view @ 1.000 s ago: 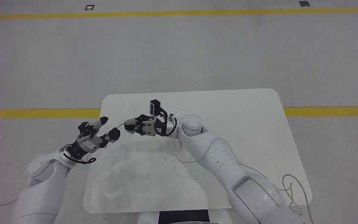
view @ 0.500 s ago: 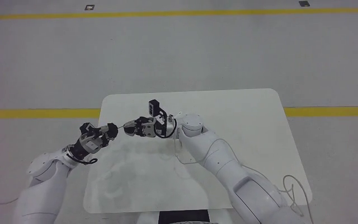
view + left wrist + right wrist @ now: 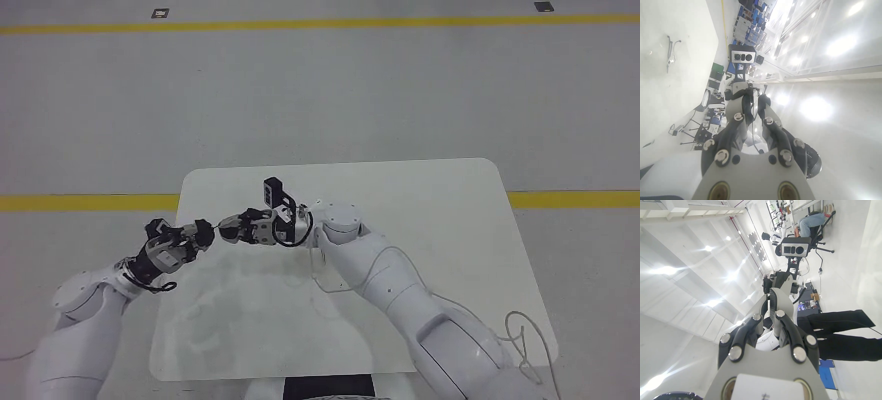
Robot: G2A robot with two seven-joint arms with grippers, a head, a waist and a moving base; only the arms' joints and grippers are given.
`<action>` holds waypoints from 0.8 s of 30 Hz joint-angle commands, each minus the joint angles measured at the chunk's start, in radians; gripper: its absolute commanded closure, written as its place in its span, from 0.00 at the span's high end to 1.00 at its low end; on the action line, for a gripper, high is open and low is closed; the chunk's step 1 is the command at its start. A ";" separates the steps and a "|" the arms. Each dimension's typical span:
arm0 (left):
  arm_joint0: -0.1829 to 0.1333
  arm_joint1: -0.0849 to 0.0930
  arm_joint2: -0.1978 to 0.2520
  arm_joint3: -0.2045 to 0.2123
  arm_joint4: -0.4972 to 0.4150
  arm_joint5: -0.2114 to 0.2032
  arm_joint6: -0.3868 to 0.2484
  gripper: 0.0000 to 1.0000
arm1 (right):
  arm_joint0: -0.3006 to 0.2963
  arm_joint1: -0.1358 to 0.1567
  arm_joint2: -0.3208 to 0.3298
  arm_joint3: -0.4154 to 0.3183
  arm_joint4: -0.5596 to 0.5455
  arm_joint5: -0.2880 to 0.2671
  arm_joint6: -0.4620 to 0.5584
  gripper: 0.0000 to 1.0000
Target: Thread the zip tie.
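Fingers of the left gripper are slightly open around one end of the zip tie. The right gripper seems clenched on the other end. The thin strap is held in the air between them, above the left edge of the table.

For the threading, I think the pointed tail must meet the small head slot straight. So both wrists should hold one line and come together slowly, with the strap not twisted. Which end is the head I cannot tell.

The two grippers are very near each other, so their tips may bump. Some thin pale cables of the right arm lie on the table and do not block the way.
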 commanded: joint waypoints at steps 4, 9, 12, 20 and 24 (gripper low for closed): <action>-0.005 0.003 0.003 0.005 0.005 -0.009 0.001 0.23 | 0.008 0.000 -0.001 0.012 -0.002 0.001 -0.010 0.00; -0.008 0.006 0.005 0.008 0.015 -0.022 0.001 0.25 | 0.015 0.001 -0.002 0.021 -0.004 0.006 -0.033 0.00; -0.011 0.008 0.009 0.010 0.021 -0.026 0.000 0.25 | 0.016 -0.001 -0.003 0.022 0.000 0.008 -0.042 0.00; -0.016 0.012 0.019 0.015 0.021 -0.030 -0.001 0.24 | 0.020 -0.007 -0.022 0.026 -0.005 0.018 -0.050 0.00; -0.019 0.014 0.022 0.019 0.020 -0.032 0.001 0.23 | 0.025 -0.009 -0.029 0.033 -0.013 0.019 -0.056 0.00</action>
